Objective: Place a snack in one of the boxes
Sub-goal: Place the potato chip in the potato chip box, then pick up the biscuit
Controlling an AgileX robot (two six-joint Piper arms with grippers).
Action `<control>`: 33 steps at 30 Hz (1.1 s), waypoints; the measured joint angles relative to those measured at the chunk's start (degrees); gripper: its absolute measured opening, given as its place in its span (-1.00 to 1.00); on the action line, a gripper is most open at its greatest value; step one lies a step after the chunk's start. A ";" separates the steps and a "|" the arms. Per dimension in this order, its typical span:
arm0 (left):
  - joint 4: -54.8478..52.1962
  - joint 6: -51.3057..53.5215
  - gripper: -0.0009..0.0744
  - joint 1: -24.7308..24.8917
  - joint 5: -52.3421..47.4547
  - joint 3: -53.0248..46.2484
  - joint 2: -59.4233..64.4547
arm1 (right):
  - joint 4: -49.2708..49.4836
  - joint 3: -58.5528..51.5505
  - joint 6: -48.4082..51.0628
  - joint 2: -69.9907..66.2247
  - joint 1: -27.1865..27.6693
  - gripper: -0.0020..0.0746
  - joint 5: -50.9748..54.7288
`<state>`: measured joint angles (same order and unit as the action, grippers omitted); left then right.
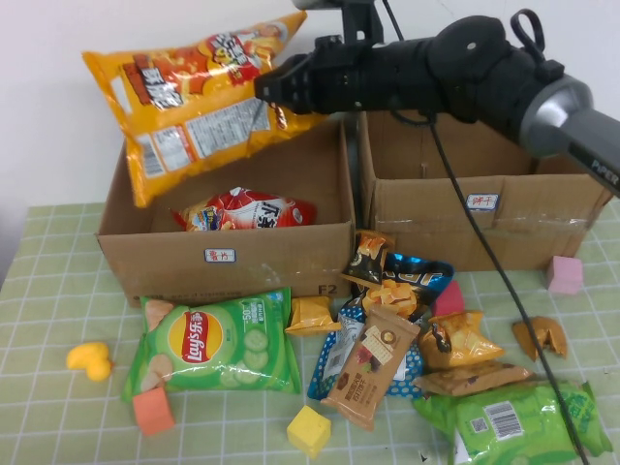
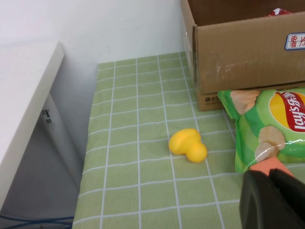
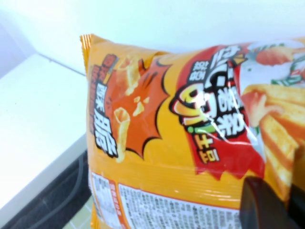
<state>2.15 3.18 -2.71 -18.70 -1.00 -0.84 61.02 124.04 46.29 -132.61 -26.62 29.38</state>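
My right gripper [image 1: 276, 92] is shut on the edge of a large orange snack bag [image 1: 194, 102] and holds it in the air, tilted, above the left cardboard box [image 1: 228, 257]. The bag fills the right wrist view [image 3: 181, 143], with one dark fingertip [image 3: 262, 205] against it. A red snack bag [image 1: 247, 210] lies inside the left box. The right box [image 1: 465, 228] stands beside it. My left gripper [image 2: 274, 191] does not show in the high view; in its wrist view it is well above the table, fingers together, holding nothing.
A green chips bag [image 1: 218, 344] lies in front of the left box. Several small snacks [image 1: 397, 329] and another green bag [image 1: 513, 421] lie before the right box. A yellow toy [image 1: 90, 360], orange block [image 1: 152, 411], yellow block [image 1: 308, 429] and pink block [image 1: 564, 274] lie scattered.
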 joint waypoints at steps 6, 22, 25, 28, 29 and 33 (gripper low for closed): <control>0.00 0.00 -0.98 0.00 0.00 0.00 0.00 | 0.74 0.08 0.34 -0.03 -0.58 -0.63 -1.21; 0.00 0.00 -0.98 0.00 0.00 0.00 0.00 | -0.41 0.08 -0.51 2.73 0.18 -0.63 7.22; 0.00 0.12 -0.98 0.00 0.00 0.00 0.00 | -4.73 0.08 -0.51 7.65 0.68 -0.85 12.55; 0.00 0.12 -0.98 0.00 0.00 0.00 0.00 | -11.88 0.08 -2.34 13.42 1.12 -0.91 18.18; 0.00 0.12 -0.98 0.00 0.00 0.00 0.00 | -15.06 0.13 -3.29 15.49 1.12 -0.92 20.36; 0.00 0.12 -0.98 0.00 0.00 0.00 0.00 | -30.38 0.36 -8.32 22.28 1.20 -0.93 29.08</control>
<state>2.15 3.30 -2.71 -18.70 -1.00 -0.84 30.64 124.40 37.97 -110.33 -25.42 58.47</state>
